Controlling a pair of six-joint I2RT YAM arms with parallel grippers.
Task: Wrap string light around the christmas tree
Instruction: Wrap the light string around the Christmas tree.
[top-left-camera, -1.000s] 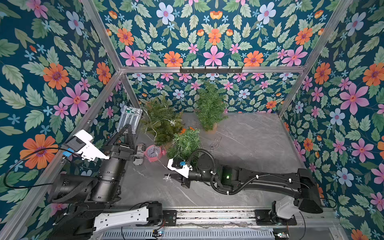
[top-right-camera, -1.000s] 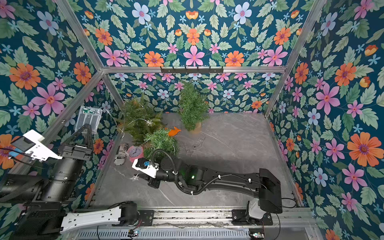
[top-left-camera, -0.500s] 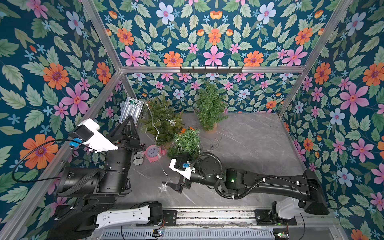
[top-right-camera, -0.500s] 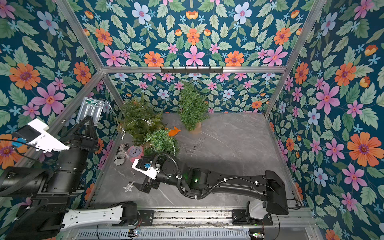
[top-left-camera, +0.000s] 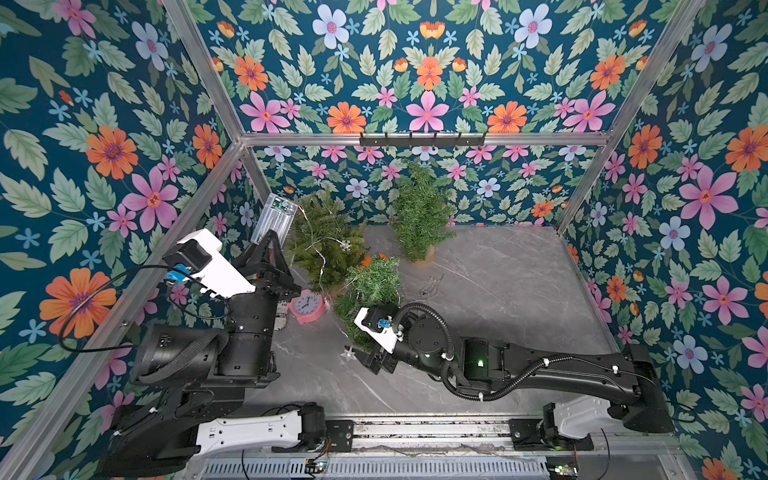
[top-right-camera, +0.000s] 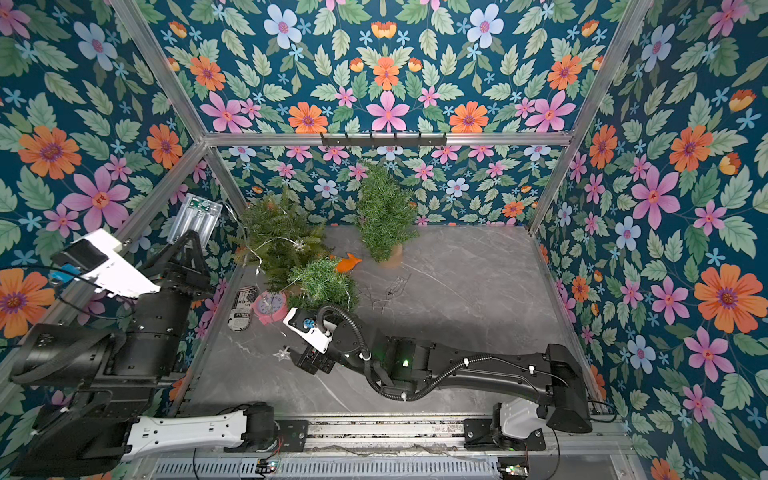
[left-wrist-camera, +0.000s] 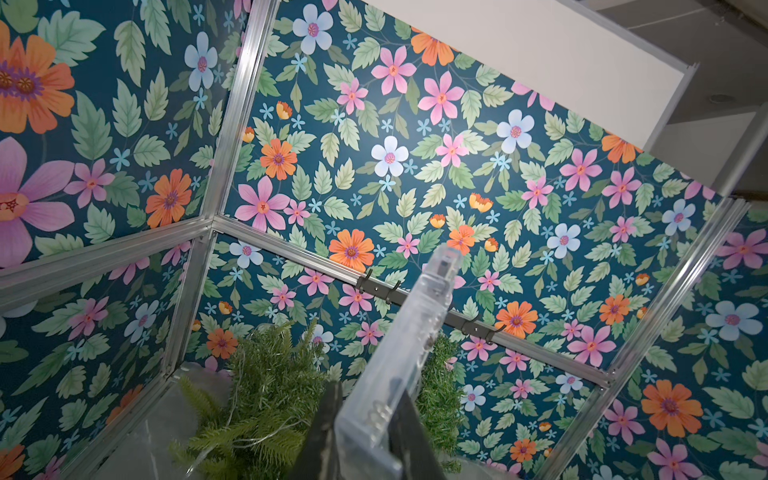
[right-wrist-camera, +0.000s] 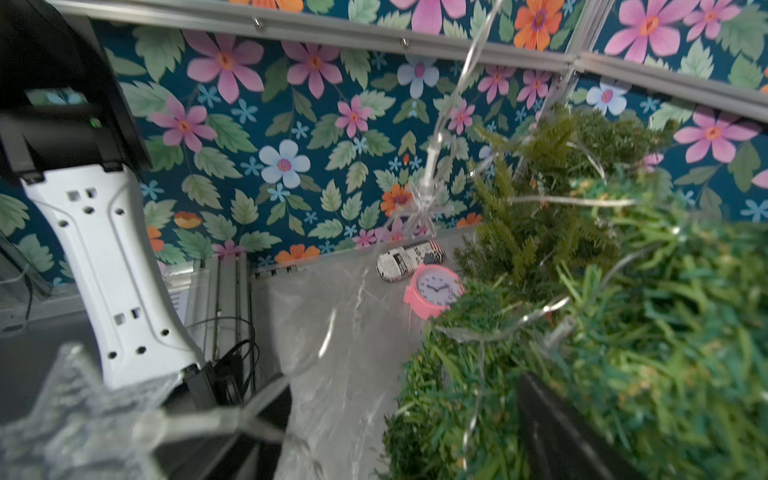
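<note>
My left gripper (top-left-camera: 271, 240) (left-wrist-camera: 370, 432) is raised by the left wall, shut on the clear battery box (top-left-camera: 275, 217) (left-wrist-camera: 409, 349) of the string light. Its thin wire (top-left-camera: 320, 249) runs from the box over the back-left christmas tree (top-left-camera: 326, 245) and down past the small front tree (top-left-camera: 372, 286) to a clear star (top-left-camera: 347, 354) hanging in the air. My right gripper (top-left-camera: 371, 358) (right-wrist-camera: 395, 436) stands open just right of that star, high above the table. In the right wrist view the star (right-wrist-camera: 75, 415) is blurred and outside the jaws. A third tree (top-left-camera: 419, 216) stands at the back.
A pink alarm clock (top-left-camera: 307, 306) and a printed pouch (top-right-camera: 242, 311) lie by the left wall. An orange fish toy (top-right-camera: 348, 262) sits between the trees. A black hook rail (top-left-camera: 422, 139) crosses the back wall. Grey table (top-left-camera: 498, 291) extends right.
My right gripper opened and let go of the star, which now hangs in the air. The left arm moved the battery box slightly towards the back.
</note>
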